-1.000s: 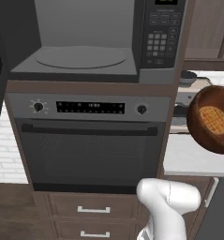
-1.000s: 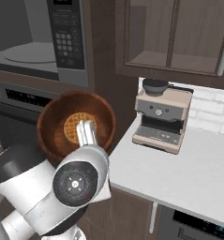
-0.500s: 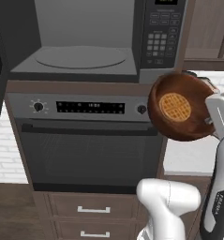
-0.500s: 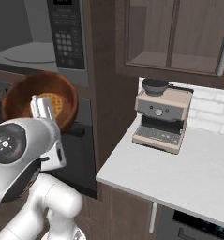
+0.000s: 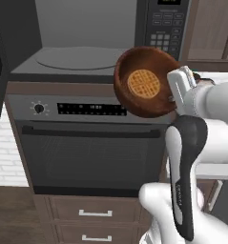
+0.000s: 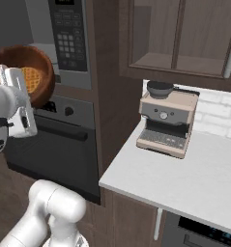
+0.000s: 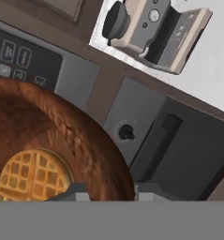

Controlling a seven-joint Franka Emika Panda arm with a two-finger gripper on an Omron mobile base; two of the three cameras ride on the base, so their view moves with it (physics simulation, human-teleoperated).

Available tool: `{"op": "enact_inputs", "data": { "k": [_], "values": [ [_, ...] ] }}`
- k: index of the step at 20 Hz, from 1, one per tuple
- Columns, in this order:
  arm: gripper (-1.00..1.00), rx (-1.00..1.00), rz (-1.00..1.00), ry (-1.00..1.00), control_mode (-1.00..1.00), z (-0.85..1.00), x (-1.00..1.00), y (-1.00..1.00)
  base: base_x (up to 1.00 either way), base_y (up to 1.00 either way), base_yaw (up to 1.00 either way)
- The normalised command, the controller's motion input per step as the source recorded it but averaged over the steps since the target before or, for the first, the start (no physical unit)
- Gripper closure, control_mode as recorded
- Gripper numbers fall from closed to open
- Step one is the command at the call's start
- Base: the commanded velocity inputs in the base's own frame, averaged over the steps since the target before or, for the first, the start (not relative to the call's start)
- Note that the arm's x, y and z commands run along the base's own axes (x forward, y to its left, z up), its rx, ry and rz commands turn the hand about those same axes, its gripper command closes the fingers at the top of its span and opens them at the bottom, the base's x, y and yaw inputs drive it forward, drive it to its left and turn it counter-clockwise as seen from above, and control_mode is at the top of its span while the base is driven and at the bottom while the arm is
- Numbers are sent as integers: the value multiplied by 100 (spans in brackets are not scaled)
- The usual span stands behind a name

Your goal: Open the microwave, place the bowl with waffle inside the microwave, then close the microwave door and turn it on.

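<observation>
Left base view: my gripper (image 5: 171,97) clamps the bowl with waffle (image 5: 145,82), tilted before the open microwave (image 5: 106,38).

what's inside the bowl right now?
One golden waffle lies in the bowl, which the gripper holds by its rim, tilted. The bowl floor under the waffle is covered.

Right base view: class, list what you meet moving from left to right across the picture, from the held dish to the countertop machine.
Round reddish-brown wooden bowl with golden waffle → dark microwave keypad panel → round knob on the grey oven's control strip → beige and grey espresso machine.
</observation>
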Motion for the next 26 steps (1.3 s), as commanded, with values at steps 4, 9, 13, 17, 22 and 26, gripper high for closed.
{"op": "enact_inputs", "data": {
  "k": [4,9,13,17,22,26],
  "values": [
    [100,0,-9,5,-100,12,73,88,0,0,0],
    [100,0,-14,2,-100,2,79,69,0,0,0],
    [100,0,-15,0,-100,23,83,49,0,0,0],
    [100,0,-13,6,-100,25,85,48,0,0,0],
    [100,0,-10,17,-100,38,79,32,0,0,0],
    [100,0,-7,13,-100,38,74,15,0,0,0]
  ]
}}
